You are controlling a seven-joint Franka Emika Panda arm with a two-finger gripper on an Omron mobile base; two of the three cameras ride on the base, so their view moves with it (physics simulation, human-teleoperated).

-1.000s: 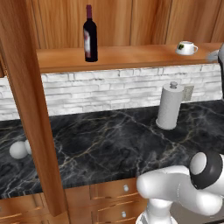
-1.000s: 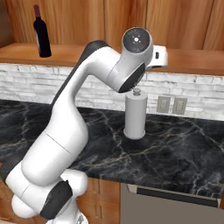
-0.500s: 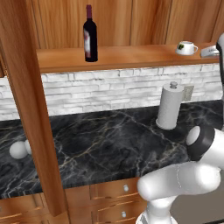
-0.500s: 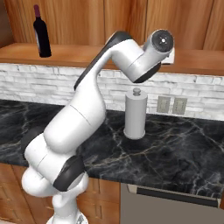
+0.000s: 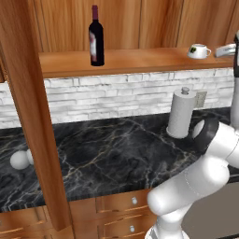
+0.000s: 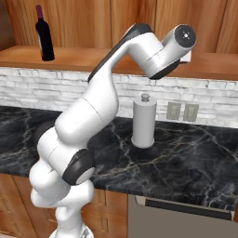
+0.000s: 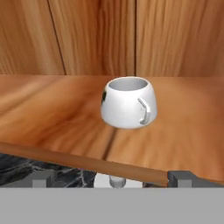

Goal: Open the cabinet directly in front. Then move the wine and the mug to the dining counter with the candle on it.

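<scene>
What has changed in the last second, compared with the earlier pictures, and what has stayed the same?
The arm has swung up and to the right toward the shelf; the gripper, jaws open and empty, now sits level with the mug. Nothing was taken hold of or released. The mug, the wine and the paper towel roll have not moved.

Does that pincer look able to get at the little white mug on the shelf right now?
Probably yes: the pincer is open and faces the mug, which stands alone on the shelf with nothing between them.

Wine (image 5: 96,37), mug (image 5: 199,51) upright on shelf
</scene>
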